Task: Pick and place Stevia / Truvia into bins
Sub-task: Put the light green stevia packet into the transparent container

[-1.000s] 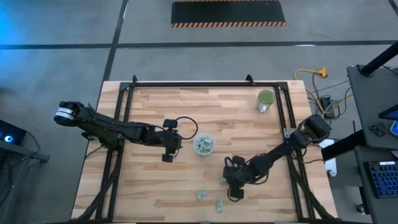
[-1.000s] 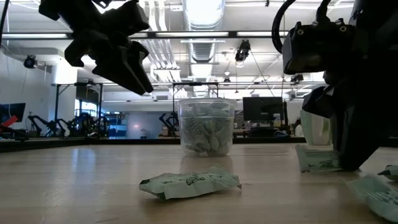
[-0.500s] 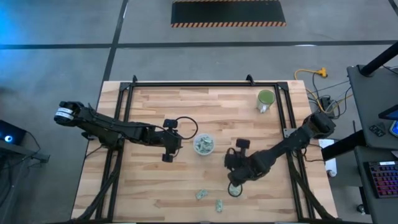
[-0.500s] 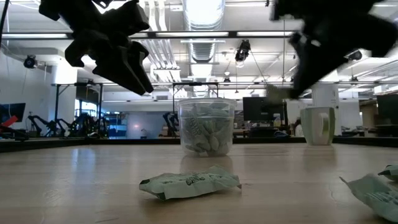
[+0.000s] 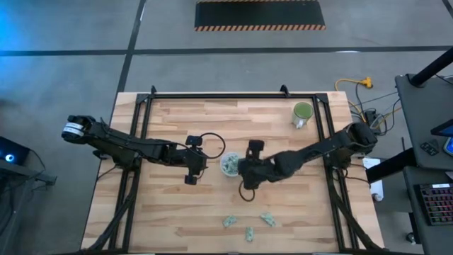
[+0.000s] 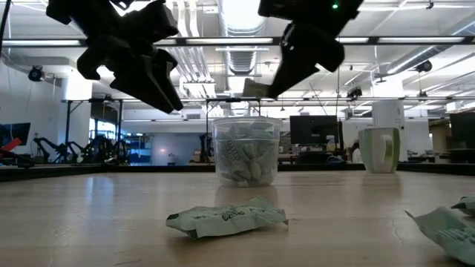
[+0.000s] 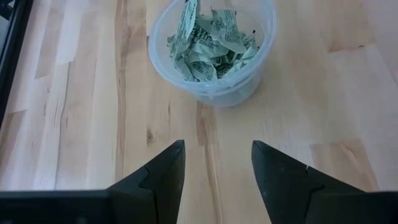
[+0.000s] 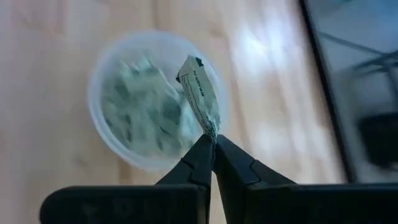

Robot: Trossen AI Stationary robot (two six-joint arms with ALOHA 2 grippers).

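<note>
Three loose Stevia packets [image 5: 248, 224] lie near the table's [image 5: 170, 212] front edge. Mid-table, the right hand [image 8: 212, 146] pinches one packet [image 8: 200, 93] above the clear cup [image 5: 231, 165] of packets; the left hand [image 7: 216, 163], fingers spread, hovers beside it. A green mug [image 5: 302, 113] stands toward the far right corner.

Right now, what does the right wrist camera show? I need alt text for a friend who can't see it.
The right gripper, its two dark fingers shut, pinches a pale green packet by one end above a clear round cup full of similar packets, standing on a wooden table.
</note>
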